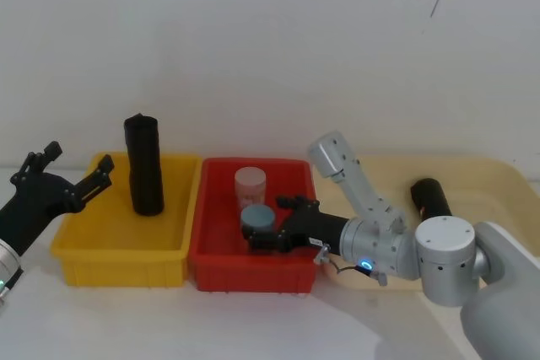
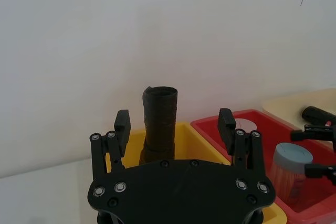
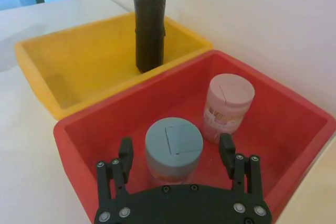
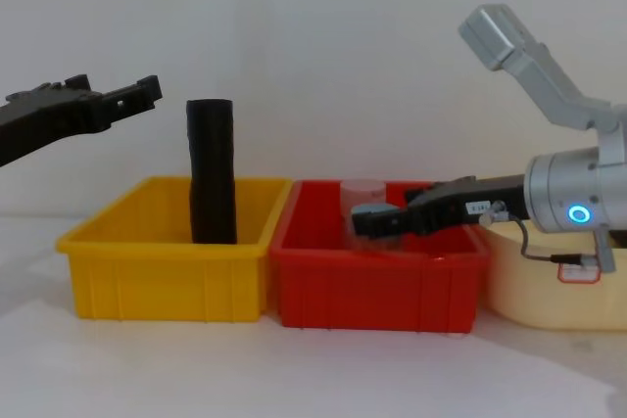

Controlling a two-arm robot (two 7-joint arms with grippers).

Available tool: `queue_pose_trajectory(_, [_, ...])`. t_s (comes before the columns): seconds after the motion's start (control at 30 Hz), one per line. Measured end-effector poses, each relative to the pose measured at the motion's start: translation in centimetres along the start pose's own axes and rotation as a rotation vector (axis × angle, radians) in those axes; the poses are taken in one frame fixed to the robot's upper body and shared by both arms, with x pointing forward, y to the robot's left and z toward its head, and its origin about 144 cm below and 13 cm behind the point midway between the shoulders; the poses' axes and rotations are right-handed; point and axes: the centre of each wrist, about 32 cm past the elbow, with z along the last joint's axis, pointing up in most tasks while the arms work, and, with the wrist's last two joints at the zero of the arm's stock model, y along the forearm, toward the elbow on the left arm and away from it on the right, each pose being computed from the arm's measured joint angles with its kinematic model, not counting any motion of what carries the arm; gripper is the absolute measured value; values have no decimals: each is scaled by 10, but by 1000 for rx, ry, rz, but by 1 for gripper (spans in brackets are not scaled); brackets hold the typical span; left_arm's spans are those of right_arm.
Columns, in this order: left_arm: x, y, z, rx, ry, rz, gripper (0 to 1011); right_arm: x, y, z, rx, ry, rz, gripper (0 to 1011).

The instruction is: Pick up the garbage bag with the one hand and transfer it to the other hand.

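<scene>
The garbage bag (image 1: 144, 165) stands upright in the yellow bin (image 1: 80, 250), far side, its top exposed for a side grasp. Left tool (image 1: 74, 173), wide open and empty, faces it from the left. Right tool (image 1: 276, 222), open, waits over the red bin (image 1: 211, 267) around a blue-capped jar (image 1: 258, 221).

light: bright, even, diffuse | shadows: faint, soft beneath bins | glare: none | focus: slightly soft overall
</scene>
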Motion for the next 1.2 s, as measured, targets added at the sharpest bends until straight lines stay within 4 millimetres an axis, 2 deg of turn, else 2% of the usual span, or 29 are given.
queue_pose_trajectory(0.27, [0, 0, 0, 0, 0, 0, 1000, 4, 4, -1, -11, 9, -2, 1000])
queue_pose_trajectory(0.4, [0, 0, 0, 0, 0, 0, 1000, 5, 6, -3, -16, 13, -4, 955])
queue_pose_trajectory(0.77, [0, 0, 0, 0, 0, 0, 1000, 8, 7, -2, -16, 21, -8, 650])
queue_pose_trajectory(1.2, [0, 0, 0, 0, 0, 0, 1000, 16, -5, 12, 49, 1, -52, 645])
